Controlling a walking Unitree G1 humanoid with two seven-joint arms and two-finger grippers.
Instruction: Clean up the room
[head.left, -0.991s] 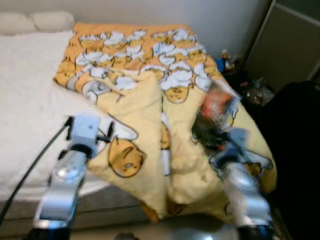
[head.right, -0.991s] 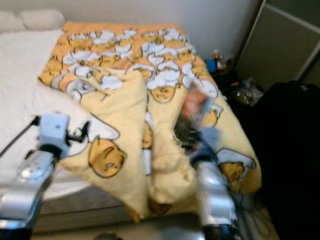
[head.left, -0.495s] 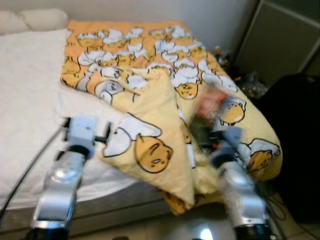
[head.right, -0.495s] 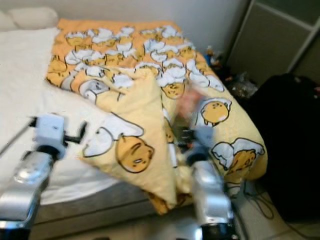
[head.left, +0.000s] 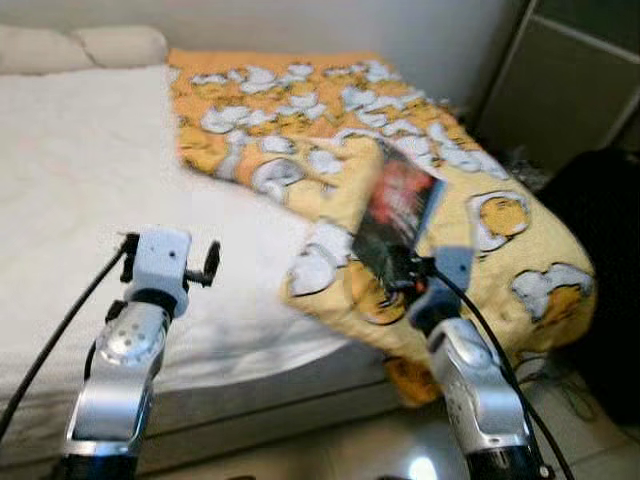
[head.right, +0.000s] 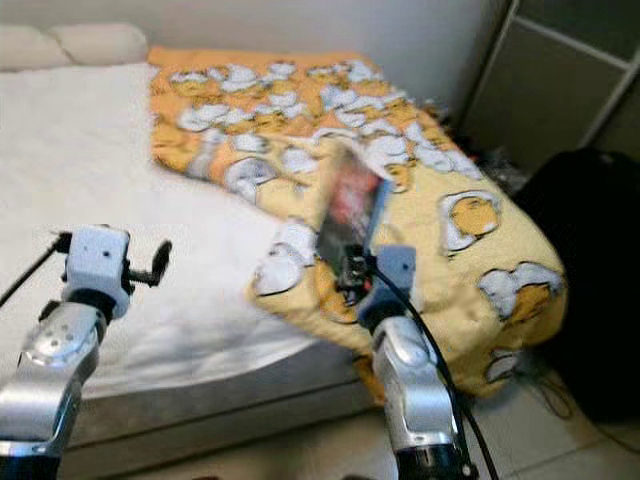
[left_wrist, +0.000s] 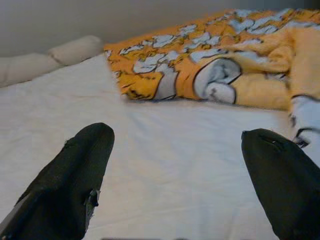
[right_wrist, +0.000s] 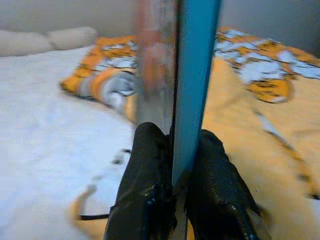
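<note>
Held object: a thin, flat book (head.left: 398, 212) is seen, with a dark cover marked in red; the print is too blurred to be read. In the right wrist view a blue face and a thin pale edge are shown.

Object position: it is carried above the yellow blanket (head.left: 470, 210), over the bed's near right part, by the blanket's folded near edge. No contact with the blanket can be made out.

Object orientation: its long axis is run up and away from the gripper, tilted toward the far right of the bed; the lower end is seated between the fingers, the upper end is free.

Right gripper (head.right: 352, 272): its two black fingers (right_wrist: 150, 165) are clamped on the book's lower end, one on each flat face.

Left gripper (head.left: 168, 263): it is held over the white sheet (head.left: 90, 180) near the bed's (head.left: 250, 385) front edge; the fingers (left_wrist: 75, 175) are spread wide with nothing between them.

Blanket: orange and yellow with white and yellow cartoon figures, it is spread over the bed's right side, draped off the near right corner.

Surroundings: pale pillows (head.left: 85, 45) are set at the bed's far left corner; a black bag (head.left: 605, 250) is placed off the right edge.
</note>
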